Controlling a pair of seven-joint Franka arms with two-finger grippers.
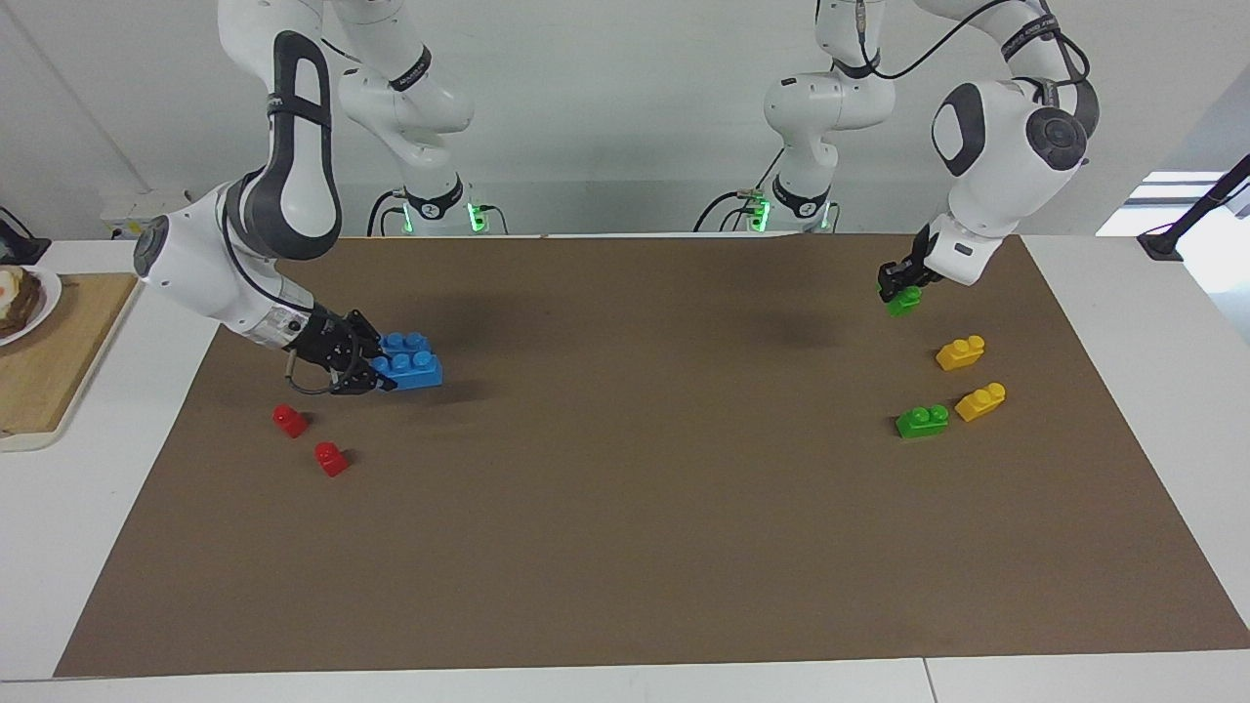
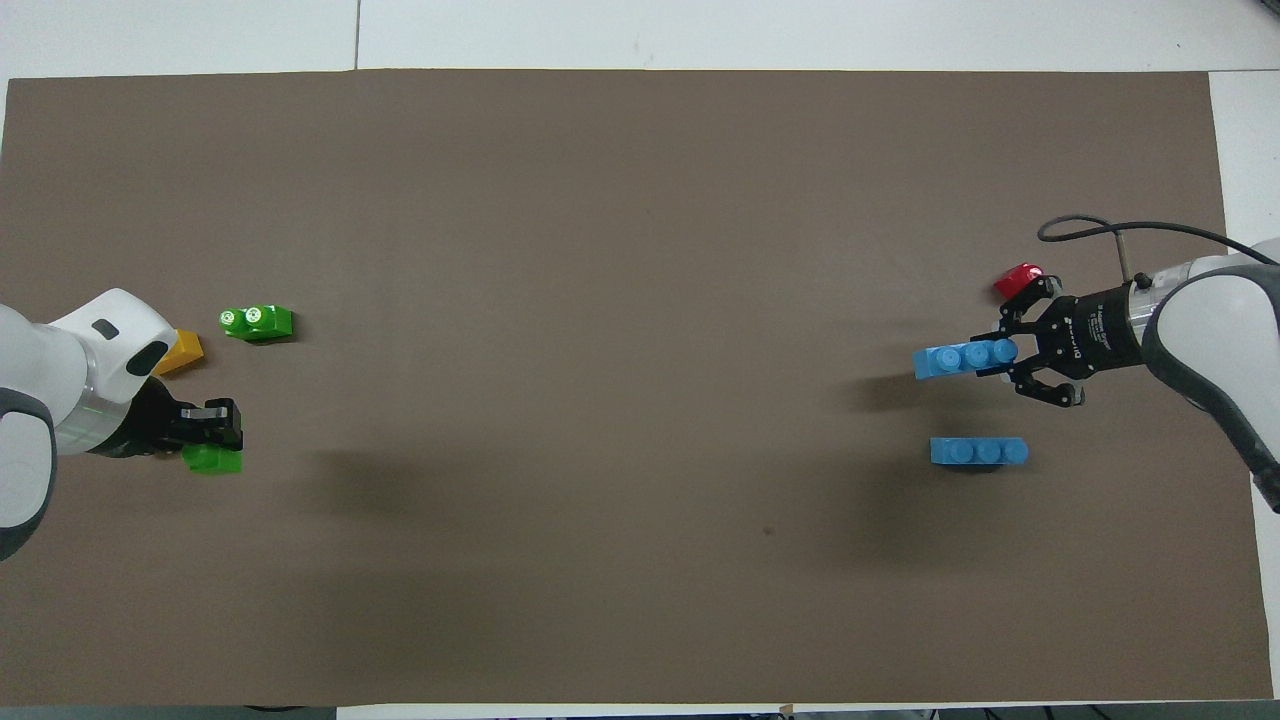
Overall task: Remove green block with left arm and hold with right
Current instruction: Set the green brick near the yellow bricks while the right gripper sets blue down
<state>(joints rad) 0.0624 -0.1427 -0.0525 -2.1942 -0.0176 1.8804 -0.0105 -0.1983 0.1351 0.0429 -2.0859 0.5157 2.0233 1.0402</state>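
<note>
The left pincer (image 1: 900, 290) is clamped on the green block (image 1: 905, 301) – pulled away – while the right pincer (image 1: 368, 371) carries the blue brick (image 1: 410, 368) away through the air.

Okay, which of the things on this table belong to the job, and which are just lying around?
In the job:
- green block, held by the left gripper
- blue block, held by the right gripper

Lying about:
- second green block
- two yellow blocks
- second blue block
- two red blocks
- cutting board
</note>
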